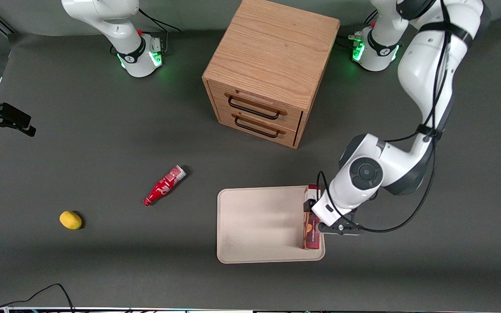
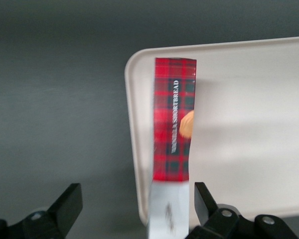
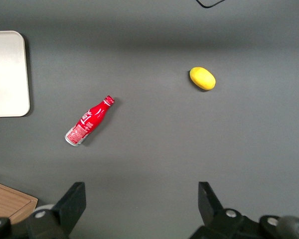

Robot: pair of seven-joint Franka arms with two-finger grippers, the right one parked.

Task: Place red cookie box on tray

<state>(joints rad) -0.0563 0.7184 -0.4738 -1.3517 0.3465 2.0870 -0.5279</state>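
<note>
Dark gray tabletop (image 1: 102, 261) all around, lying under everything. Red cookie box (image 1: 312, 234) sitting on its narrow side on the cream tray (image 1: 255, 226), right along the rim toward the working arm's end. Left gripper (image 2: 134, 206) hanging just above the box's white end, fingers (image 2: 70, 201) spread wide and not touching it. Red bottle (image 1: 164, 185) and lemon (image 1: 70, 220) lying well apart toward the parked arm's end, wooden drawer cabinet (image 1: 272, 69) standing farther from the front camera than the tray.

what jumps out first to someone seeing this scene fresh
The red cookie box stands on edge on the tray, along the rim at the working arm's end, with the gripper open above it. Farther from the front camera sits a wooden drawer cabinet.
</note>
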